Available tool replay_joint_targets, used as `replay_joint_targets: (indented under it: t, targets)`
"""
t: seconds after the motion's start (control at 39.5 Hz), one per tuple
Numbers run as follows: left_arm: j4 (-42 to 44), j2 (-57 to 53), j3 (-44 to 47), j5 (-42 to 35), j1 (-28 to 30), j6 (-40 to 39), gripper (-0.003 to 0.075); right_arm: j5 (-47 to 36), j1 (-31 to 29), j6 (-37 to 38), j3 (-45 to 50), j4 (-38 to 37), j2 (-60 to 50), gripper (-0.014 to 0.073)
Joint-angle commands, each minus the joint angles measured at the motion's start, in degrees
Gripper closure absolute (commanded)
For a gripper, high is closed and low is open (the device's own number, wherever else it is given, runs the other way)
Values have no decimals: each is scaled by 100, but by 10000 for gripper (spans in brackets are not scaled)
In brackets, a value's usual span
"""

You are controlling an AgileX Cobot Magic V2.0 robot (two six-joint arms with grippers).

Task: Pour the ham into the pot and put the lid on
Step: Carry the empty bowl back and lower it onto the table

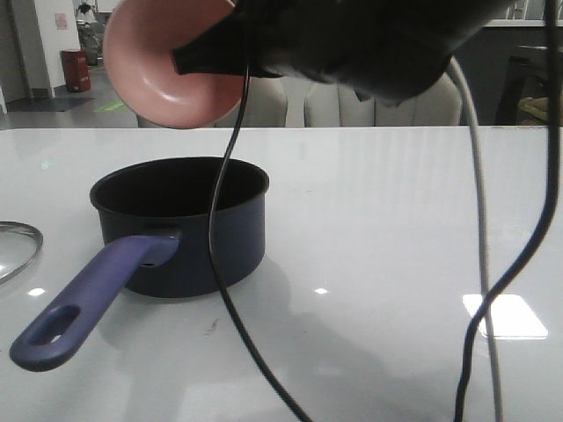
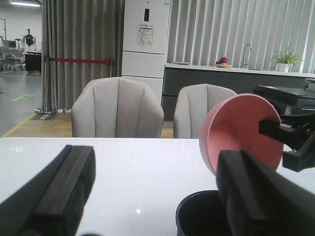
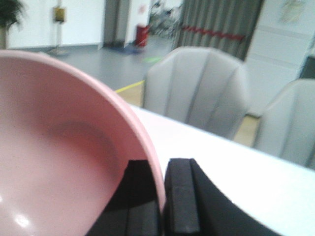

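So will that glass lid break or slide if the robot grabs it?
Probably slippery: the lid lies flat on a glossy white table, so a push may skate it. It looks like glass with a thin rim, so likely fragile if dropped. Only its edge shows.

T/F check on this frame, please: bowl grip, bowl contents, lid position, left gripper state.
1. The right gripper pinches the pink bowl's rim. True.
2. The bowl visibly holds ham. False: the interior seen in the right wrist view is bare.
3. The lid covers the pot. False: it lies on the table beside the open pot.
4. The left gripper is open and holds nothing. True.
5. The bowl is tipped above the pot. True.
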Motion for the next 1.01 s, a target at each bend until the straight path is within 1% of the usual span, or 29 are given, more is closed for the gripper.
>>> replay_joint_targets:
  t: [0.0, 0.13, 0.2, 0.28, 0.3, 0.43, 0.48, 0.56, 0.63, 0.73, 0.89, 0.99]
  targets:
    - [-23, 8, -149, -451, -39, -16, 169, 898, -75, 66, -137, -92, -882, 471]
    - [-23, 8, -149, -451, -39, -16, 169, 2244, -292, 66, -137, -92, -1424, 471]
    - [-23, 8, -149, -451, -39, -16, 169, 3082, -551, 30, -137, -92, -1749, 471]
    - [-23, 8, -149, -451, -39, -16, 169, 3759, -877, -198, -137, -92, -2001, 471]
    - [-23, 8, -149, -451, -39, -16, 169, 3857, -943, -275, -137, -92, -2038, 471]
    - [-23, 8, -149, -451, -39, -16, 169, 4800, -1628, -314, -137, 25, -2301, 471]
    - [-23, 8, -149, -451, -39, -16, 169, 5228, -1903, -215, -137, 161, -2370, 471]
    - [-23, 8, -149, -451, -39, -16, 169, 5861, -2337, -51, -137, 174, -2429, 471]
    - [-23, 8, -149, -451, -39, -16, 169, 6264, -2695, -33, -136, 88, -2428, 471]
    - [-23, 8, -149, -451, -39, -16, 169, 6585, -3056, 13, -125, -272, -2392, 471]
    - [-23, 8, -149, -451, -39, -16, 169, 6995, -3660, 659, -125, -454, -2380, 471]
    - [-23, 8, -149, -451, -39, -16, 169, 7326, -4050, 897, -125, -574, -2359, 471]
